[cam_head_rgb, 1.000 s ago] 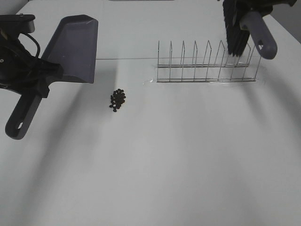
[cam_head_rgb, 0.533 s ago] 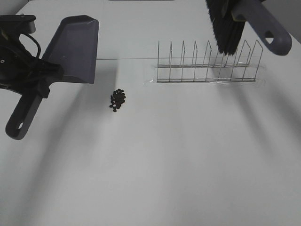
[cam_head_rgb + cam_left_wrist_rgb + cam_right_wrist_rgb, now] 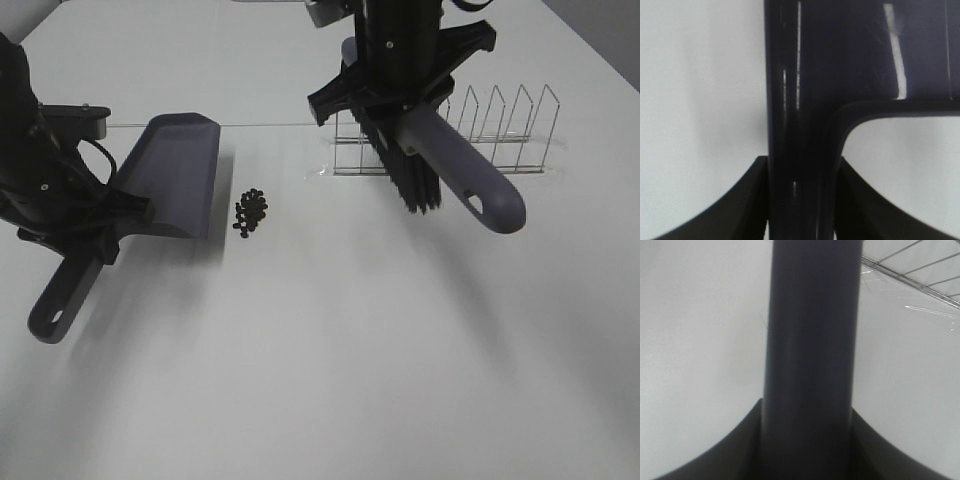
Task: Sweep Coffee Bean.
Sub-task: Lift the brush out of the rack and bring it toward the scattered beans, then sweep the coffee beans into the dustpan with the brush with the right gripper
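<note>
The coffee beans (image 3: 250, 210) lie in a small dark heap on the white table. The grey-purple dustpan (image 3: 178, 175) sits just left of the heap, with its open lip facing the beans and a small gap between them. My left gripper (image 3: 97, 222) is shut on the dustpan's handle (image 3: 800, 115). My right gripper (image 3: 400, 105) is shut on the brush handle (image 3: 810, 340). It holds the brush with its black bristles (image 3: 412, 185) pointing down, right of the beans and in front of the wire rack. The grey handle end (image 3: 490, 205) sticks out toward the front right.
A wire dish rack (image 3: 505, 130) stands on a clear plastic sheet at the back right, partly hidden behind my right arm, and a corner of it shows in the right wrist view (image 3: 920, 275). The white table (image 3: 330, 360) stretches to the front.
My right arm has swung the brush from the back right, over the rack, leftward and down in front of it. My left arm has brought the dustpan forward and right, closer to the beans.
</note>
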Controlling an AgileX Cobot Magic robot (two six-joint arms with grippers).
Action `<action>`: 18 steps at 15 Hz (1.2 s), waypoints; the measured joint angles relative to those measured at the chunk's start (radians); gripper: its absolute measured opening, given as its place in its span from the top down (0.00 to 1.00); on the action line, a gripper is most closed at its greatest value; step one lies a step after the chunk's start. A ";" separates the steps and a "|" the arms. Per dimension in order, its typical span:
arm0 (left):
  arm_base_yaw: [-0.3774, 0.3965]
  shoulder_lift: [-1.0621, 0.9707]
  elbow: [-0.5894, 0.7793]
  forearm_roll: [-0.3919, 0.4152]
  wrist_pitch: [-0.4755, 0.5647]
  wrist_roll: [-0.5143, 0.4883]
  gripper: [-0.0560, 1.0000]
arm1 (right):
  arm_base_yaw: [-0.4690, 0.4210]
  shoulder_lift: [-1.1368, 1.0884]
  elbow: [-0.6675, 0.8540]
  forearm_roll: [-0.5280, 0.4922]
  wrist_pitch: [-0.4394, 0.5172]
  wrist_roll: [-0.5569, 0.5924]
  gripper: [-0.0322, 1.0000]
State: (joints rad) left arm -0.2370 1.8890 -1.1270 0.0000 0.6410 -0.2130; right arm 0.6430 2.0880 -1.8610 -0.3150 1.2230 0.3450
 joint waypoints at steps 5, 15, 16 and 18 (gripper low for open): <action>0.000 0.123 0.000 0.011 -0.040 0.000 0.61 | 0.007 0.151 0.000 -0.006 0.000 0.025 0.63; 0.000 0.158 -0.006 -0.009 -0.050 0.001 0.61 | 0.018 0.318 -0.132 0.068 -0.034 -0.085 0.63; 0.000 0.158 -0.006 -0.010 -0.050 0.001 0.61 | 0.028 0.340 -0.168 0.068 -0.017 -0.111 0.63; 0.000 0.158 -0.006 -0.010 -0.050 0.001 0.61 | 0.054 0.383 -0.245 0.087 -0.008 -0.160 0.63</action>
State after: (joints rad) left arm -0.2370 2.0470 -1.1330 -0.0100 0.5910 -0.2120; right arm 0.6970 2.4710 -2.1060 -0.2280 1.2150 0.1850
